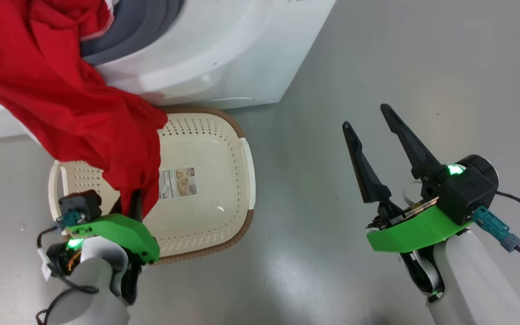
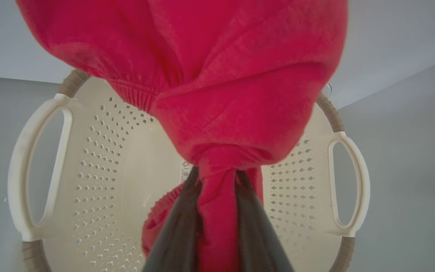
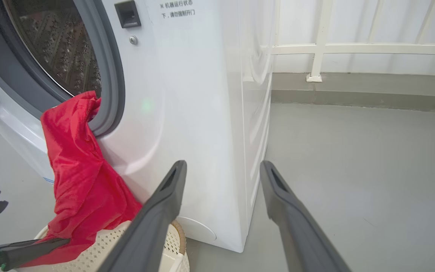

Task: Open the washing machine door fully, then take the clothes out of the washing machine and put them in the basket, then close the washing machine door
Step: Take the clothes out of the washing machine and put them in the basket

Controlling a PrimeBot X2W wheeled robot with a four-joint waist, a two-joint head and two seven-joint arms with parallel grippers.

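Red clothes (image 1: 61, 99) trail from the washing machine's (image 1: 224, 54) grey-ringed opening down over the cream basket (image 1: 237, 135). My left gripper (image 1: 134, 205) hangs above the basket's near left side, shut on the lower end of the fabric. In the left wrist view the red cloth (image 2: 221, 75) is bunched between the dark fingers (image 2: 179, 234), with the basket (image 2: 40, 124) below. The right wrist view shows the clothes (image 3: 77, 170) spilling out of the steel drum (image 3: 62, 45) into the basket (image 3: 93, 251). My right gripper (image 1: 368, 119) (image 3: 222, 166) is open over bare floor, right of the basket. The door is out of view.
The basket sits on grey floor right against the washing machine's (image 3: 202, 113) front. Open floor (image 1: 314, 180) lies between the basket and my right arm. A white railing (image 3: 323, 49) and a low kerb run behind the machine's right side.
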